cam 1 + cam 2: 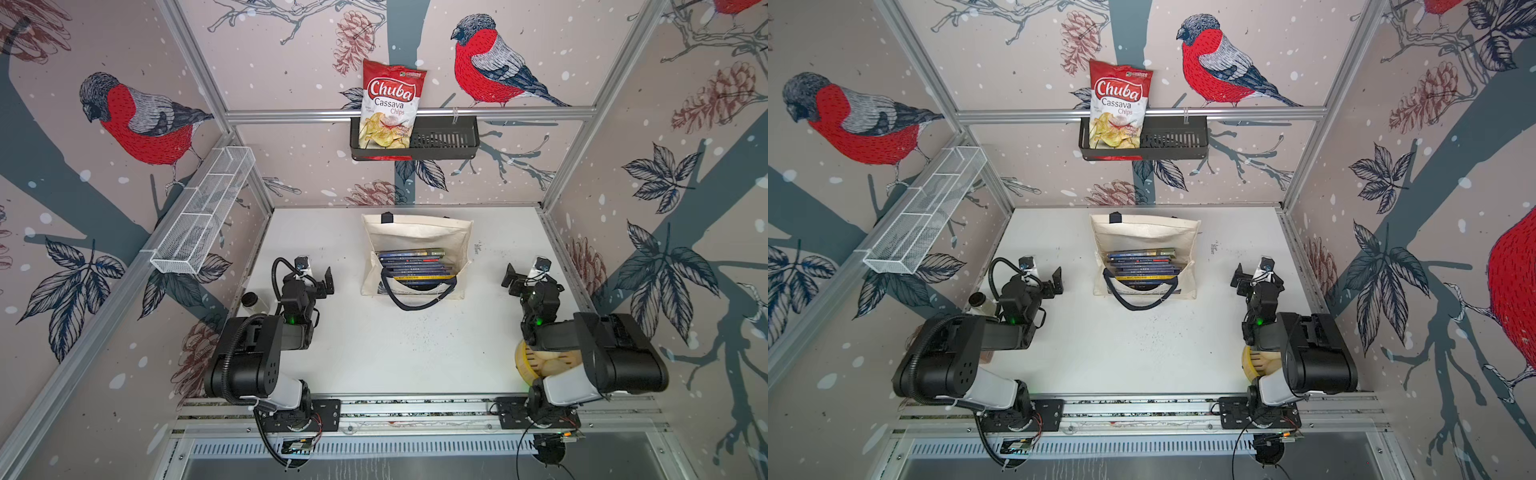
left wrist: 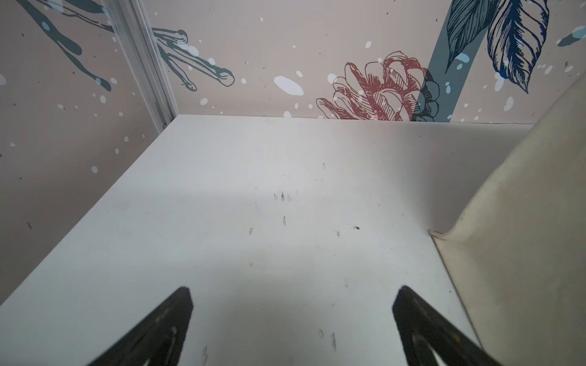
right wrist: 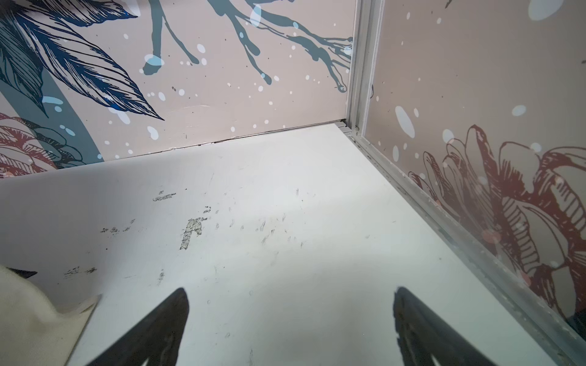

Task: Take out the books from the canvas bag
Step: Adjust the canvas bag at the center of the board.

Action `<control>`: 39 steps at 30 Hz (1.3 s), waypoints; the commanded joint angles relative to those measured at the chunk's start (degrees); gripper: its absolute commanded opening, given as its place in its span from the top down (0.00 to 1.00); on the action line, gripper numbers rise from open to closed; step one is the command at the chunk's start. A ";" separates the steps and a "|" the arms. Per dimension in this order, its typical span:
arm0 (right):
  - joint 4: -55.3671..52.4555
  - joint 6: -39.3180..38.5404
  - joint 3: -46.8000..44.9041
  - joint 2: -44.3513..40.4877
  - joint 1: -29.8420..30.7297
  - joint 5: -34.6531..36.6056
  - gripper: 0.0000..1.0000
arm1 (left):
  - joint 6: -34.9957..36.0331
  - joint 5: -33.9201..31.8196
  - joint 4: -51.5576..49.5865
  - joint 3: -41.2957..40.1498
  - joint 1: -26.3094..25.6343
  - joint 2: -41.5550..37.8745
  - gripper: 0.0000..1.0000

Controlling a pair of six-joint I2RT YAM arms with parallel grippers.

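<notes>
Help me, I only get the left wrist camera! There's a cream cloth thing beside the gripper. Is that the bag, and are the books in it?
Observer: Yes, that's the canvas bag. Both top views show the books stacked inside its open mouth.
Operator: Is the other arm holding something?
Observer: No. The right gripper is open and empty, above the table on the bag's far side from yours.
Operator: Is anything on top of the books?
Observer: A navy strap handle lies across the nearest books and loops over the bag's near edge.
</notes>
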 commanded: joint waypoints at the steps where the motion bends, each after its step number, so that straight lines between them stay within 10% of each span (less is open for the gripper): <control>1: 2.20 0.84 0.08 -0.17 0.09 0.67 0.01 | -0.41 -0.11 2.67 0.25 0.10 0.05 0.01; 27: 2.21 0.83 0.03 -0.20 0.08 0.70 0.00 | -0.40 -0.78 1.82 0.52 0.00 -0.62 0.01; 39: -24.36 3.37 11.71 -17.88 11.96 23.00 0.00 | -11.44 -6.29 -37.68 21.91 0.11 -16.81 0.01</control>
